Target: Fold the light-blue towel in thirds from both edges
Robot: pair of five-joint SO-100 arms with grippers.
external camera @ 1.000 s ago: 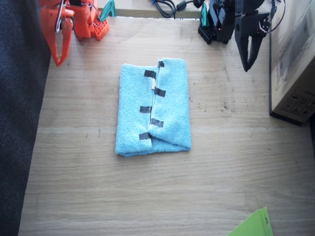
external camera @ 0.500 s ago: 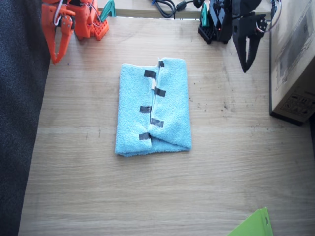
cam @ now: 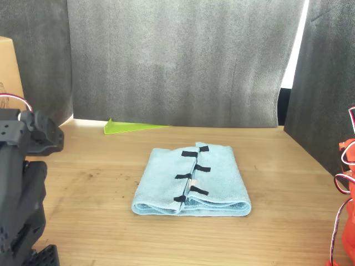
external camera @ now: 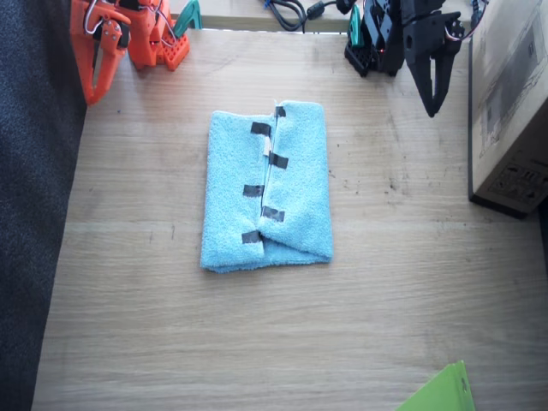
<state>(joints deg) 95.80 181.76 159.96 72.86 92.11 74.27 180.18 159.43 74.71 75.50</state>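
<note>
Two flaps of the towel (external camera: 267,186) already meet along a centre seam – the taped edges (external camera: 264,182) lie side by side, mid-table. It looks soft, light and limp; a grip belongs at a flap's corner, not the fluffy middle. At eleven o'clock the right gripper (external camera: 92,75) and at one o'clock the left gripper (external camera: 434,88) hang pressed together, empty.

One light-blue towel (external camera: 267,186) bears six black tape strips (external camera: 260,128); two arms, one cardboard box (external camera: 511,103), one green sheet corner (external camera: 441,392).
</note>
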